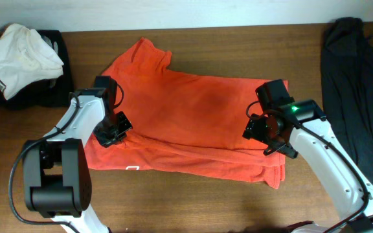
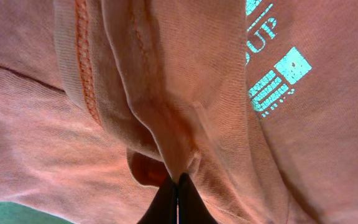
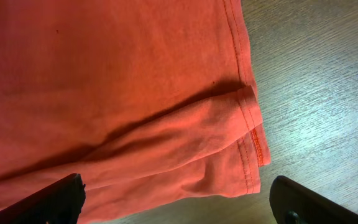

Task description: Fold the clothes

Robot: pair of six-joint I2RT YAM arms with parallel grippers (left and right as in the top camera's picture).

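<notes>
The left gripper (image 2: 178, 200) is pinching a fold of the red-orange T-shirt (image 1: 193, 110), jaws closed. The right gripper (image 3: 176, 202) is hanging wide open, empty, over its hem. The T-shirt is lying mid-table (image 1: 193, 207).

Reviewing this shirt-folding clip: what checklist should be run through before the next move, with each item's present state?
1. Left claw shut on a pinch of the T-shirt: ok.
2. Right claw gripping fabric: not ok; its jaws stand open over the hem corner.
3. Number of layers in the left pinch: cannot tell.
4. Fabric flat at the hem corner: not ok, the layers are bunched.
5. White garment and dark garment lying apart from the T-shirt: ok.
</notes>
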